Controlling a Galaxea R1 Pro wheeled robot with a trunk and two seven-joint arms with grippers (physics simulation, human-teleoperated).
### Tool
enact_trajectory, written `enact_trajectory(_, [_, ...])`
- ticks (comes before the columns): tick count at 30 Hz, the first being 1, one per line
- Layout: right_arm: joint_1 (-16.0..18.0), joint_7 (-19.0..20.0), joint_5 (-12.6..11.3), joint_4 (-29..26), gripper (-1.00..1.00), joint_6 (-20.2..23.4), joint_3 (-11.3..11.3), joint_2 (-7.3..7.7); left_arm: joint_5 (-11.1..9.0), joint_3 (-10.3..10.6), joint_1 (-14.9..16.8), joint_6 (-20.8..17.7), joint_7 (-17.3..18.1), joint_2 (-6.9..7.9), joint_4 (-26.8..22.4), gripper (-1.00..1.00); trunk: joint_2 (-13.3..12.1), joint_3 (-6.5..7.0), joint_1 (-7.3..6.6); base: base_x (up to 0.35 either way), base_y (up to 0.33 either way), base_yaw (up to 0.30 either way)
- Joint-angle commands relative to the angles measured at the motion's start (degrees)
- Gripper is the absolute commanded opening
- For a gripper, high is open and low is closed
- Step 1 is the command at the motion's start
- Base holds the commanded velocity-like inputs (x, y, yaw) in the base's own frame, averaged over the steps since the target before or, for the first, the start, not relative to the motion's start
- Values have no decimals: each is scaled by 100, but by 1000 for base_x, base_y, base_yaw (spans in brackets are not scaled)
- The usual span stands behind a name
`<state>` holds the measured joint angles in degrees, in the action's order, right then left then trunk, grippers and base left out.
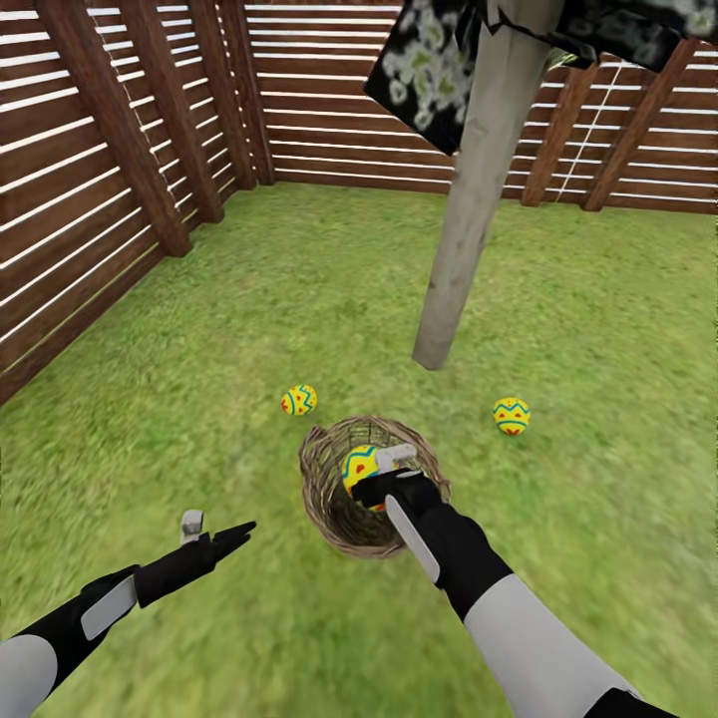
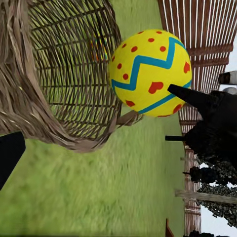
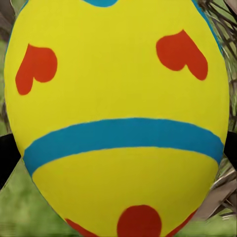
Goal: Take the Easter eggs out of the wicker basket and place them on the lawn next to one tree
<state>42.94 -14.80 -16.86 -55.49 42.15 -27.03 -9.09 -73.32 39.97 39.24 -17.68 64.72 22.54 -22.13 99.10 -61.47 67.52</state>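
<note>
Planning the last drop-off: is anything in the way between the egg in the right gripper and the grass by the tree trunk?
Only the wicker basket itself: the third egg held by the right gripper sits at the basket's mouth, so its far rim lies between it and the tree. Beyond that is open lawn.

1. We find no writing, number, brand or sign to read anywhere here.
2. We check the yellow egg with red spots and a blue zigzag band point(image 3: 118, 118) up close: paint only, no letters.
3. We scan the brown horizontal-slat wooden fence point(image 1: 120, 199) too: bare boards, no label or plate.
</note>
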Motion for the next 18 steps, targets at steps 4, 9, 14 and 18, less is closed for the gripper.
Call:
enact_trajectory(4, [2,-58,-113,-31,-100,115,-14,4,-59,44,5,-60,9,5,-2,100,-160,106,-90,-23,0,0])
enact_trajectory(9, [4,-58,-122,-32,-100,181,-13,4,-51,54,5,-60,10,0,-2,100,-360,241,-200,-70,0,0])
enact_trajectory(14, [4,-58,-124,-32,-100,188,-12,1,-51,55,5,-60,11,-3,-3,100,-561,377,-309,-166,0,0])
enact_trajectory(18, [4,-58,-124,-34,-100,188,-12,-3,-51,55,5,-60,9,-4,-3,100,-721,486,-397,-141,0,0])
